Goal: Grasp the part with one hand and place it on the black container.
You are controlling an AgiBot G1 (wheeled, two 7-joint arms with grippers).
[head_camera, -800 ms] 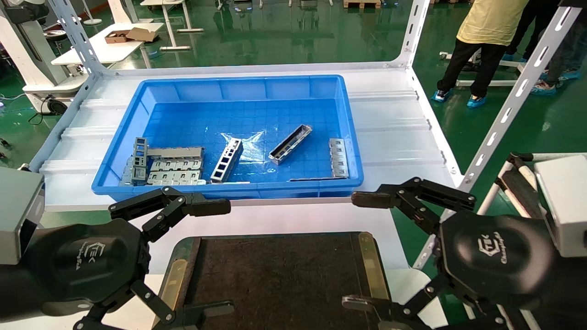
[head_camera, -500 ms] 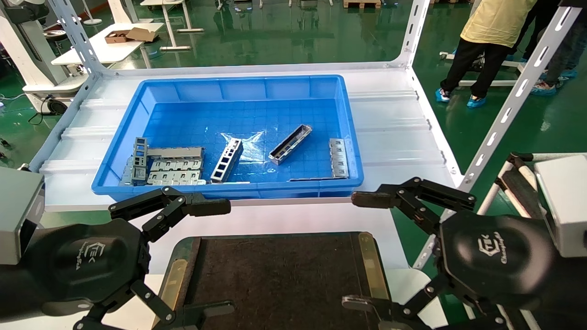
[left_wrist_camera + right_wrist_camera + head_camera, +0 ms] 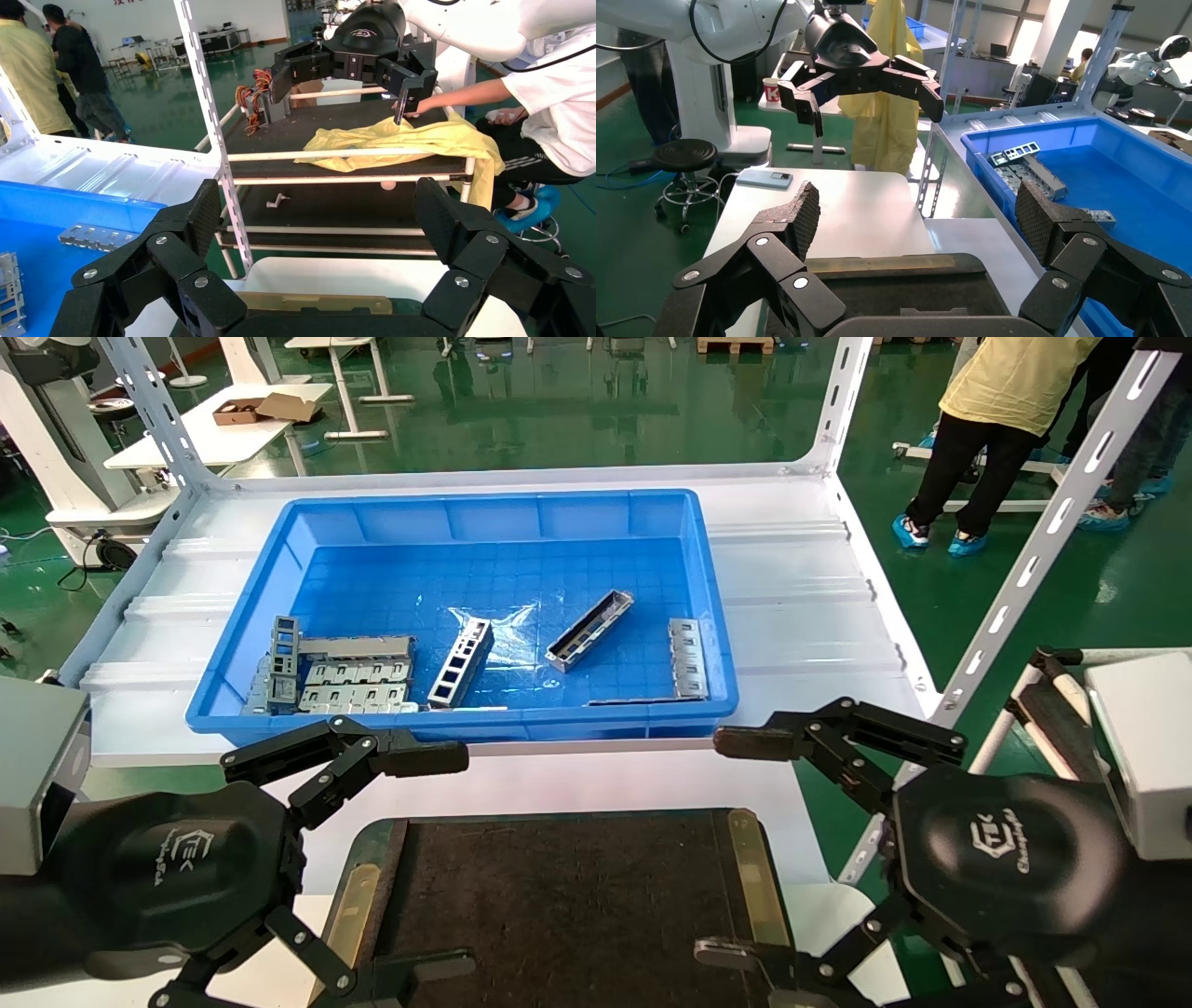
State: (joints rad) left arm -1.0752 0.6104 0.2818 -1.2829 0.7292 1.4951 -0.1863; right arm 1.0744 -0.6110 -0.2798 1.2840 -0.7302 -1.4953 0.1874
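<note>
The part [image 3: 589, 631], a narrow grey channel bar, lies at a slant on the floor of the blue bin [image 3: 256, 598], right of its middle. The black container [image 3: 559, 905] sits at the near edge with brass strips along its left and right sides, and nothing lies on it. My left gripper [image 3: 442, 864] is open and empty over the container's left side. My right gripper [image 3: 731, 848] is open and empty over its right side. Both are well short of the bin. The left wrist view shows my left gripper [image 3: 320, 217] open, and the right wrist view shows my right gripper [image 3: 919, 214] open above the container [image 3: 912, 295].
A ladder-like frame [image 3: 462, 663] lies left of the part. A flat plate [image 3: 687, 658] lies at the bin's right wall. A pile of plates [image 3: 340, 677] fills its near left corner. White slotted shelf posts [image 3: 1024, 561] stand at the corners. A person [image 3: 987, 421] stands at the far right.
Neither arm nor any part has moved. Only the person in the background has shifted a little.
</note>
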